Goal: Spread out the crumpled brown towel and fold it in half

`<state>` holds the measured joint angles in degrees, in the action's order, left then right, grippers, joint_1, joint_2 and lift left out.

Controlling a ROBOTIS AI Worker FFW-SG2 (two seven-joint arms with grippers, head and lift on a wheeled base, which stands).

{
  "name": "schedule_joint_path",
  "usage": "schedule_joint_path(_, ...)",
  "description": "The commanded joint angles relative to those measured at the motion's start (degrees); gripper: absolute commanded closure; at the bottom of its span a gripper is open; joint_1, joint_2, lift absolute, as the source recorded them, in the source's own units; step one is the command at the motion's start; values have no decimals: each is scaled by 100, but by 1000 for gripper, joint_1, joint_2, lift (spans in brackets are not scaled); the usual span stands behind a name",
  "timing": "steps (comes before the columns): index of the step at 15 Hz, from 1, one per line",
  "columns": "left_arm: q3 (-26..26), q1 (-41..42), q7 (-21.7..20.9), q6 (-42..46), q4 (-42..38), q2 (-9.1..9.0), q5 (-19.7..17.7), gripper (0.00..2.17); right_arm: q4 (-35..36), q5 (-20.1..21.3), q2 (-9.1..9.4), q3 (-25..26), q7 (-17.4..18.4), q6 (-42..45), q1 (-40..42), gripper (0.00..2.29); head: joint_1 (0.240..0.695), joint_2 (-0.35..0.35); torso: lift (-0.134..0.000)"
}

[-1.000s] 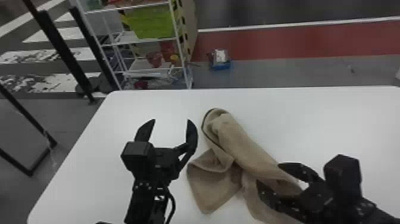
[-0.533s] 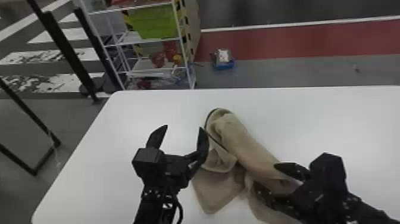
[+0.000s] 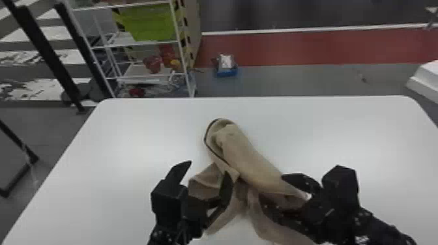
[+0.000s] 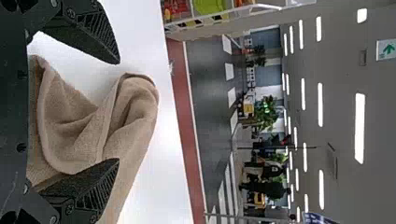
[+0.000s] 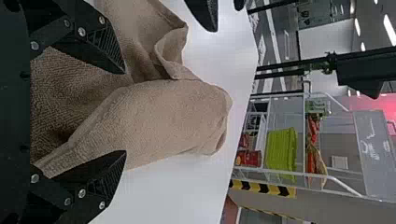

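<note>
The brown towel (image 3: pixel 251 159) lies crumpled on the white table, its rolled upper end pointing to the far side. My left gripper (image 3: pixel 208 167) is open at the towel's left part, one finger over the cloth. In the left wrist view, folds of towel (image 4: pixel 74 126) lie between and beneath the spread fingers of that gripper (image 4: pixel 119 111). At the towel's near right part stands my right gripper (image 3: pixel 272 187), also open. The right wrist view has the towel (image 5: pixel 154 121) passing between the parted fingers of the gripper (image 5: pixel 125 112).
The white table (image 3: pixel 137 130) extends to both sides of the towel. Beyond its far edge stand a wire shelf (image 3: pixel 143 42) with a green bin (image 3: pixel 146 22) and, on the floor, a small blue box (image 3: pixel 226 70). A dark metal frame (image 3: pixel 49 55) is at the far left.
My left gripper has shifted to the right, over the towel's left part. The right gripper has moved slightly left. The towel lies nearly as before.
</note>
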<state>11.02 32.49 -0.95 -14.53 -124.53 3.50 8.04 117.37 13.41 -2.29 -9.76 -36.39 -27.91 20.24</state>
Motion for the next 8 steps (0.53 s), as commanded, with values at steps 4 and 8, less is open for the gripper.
schedule_joint_path(4, 102, -269, -230, -512, 210, -7, 40, 218, 14, -295, -44, 247, -61, 228, 130, 319, 695, 108, -124)
schedule_joint_path(8, 287, -339, -248, -599, 263, -7, 57, 221, 23, -479, -140, 467, -87, 333, 217, 319, 695, 71, -124)
